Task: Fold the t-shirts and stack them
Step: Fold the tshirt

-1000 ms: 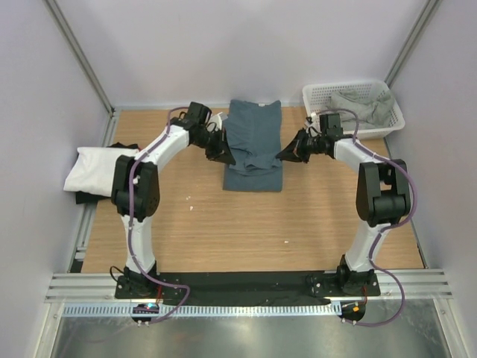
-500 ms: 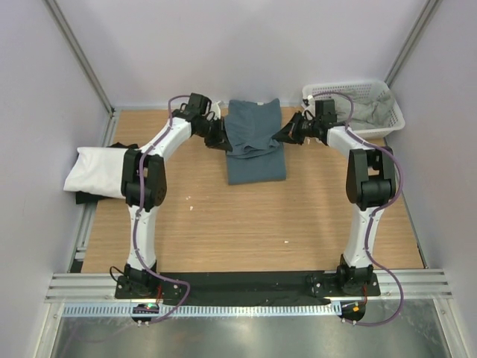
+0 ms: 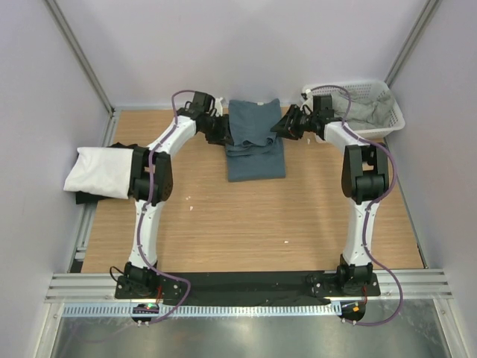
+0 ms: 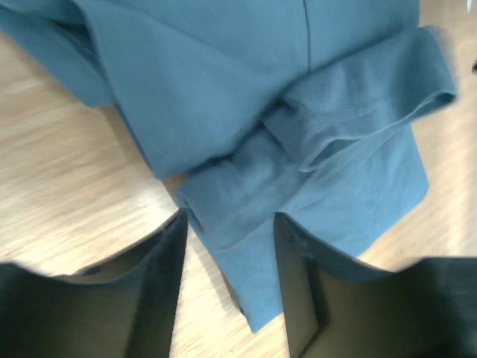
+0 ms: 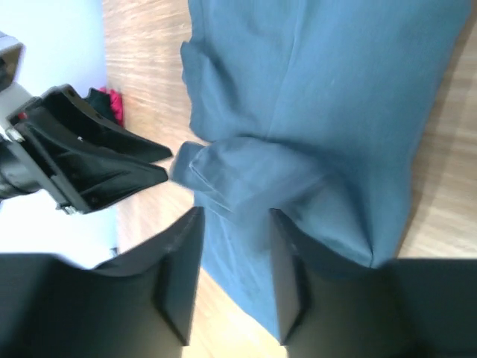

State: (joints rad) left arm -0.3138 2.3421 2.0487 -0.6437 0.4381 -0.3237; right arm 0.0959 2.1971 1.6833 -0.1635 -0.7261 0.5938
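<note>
Wooden tabletop [image 3: 246,216] bears slate-blue t-shirt [image 3: 255,138] centrally, white t-shirt [image 3: 100,170] left, basket [image 3: 350,84] far right.

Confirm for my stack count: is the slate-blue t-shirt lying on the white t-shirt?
No: the slate-blue t-shirt lies on the bare table, well apart from the white t-shirt at the left edge.

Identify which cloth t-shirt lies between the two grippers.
The slate-blue cloth t-shirt; the white one lies far left, the grey-green one in the white plastic mesh basket.
</note>
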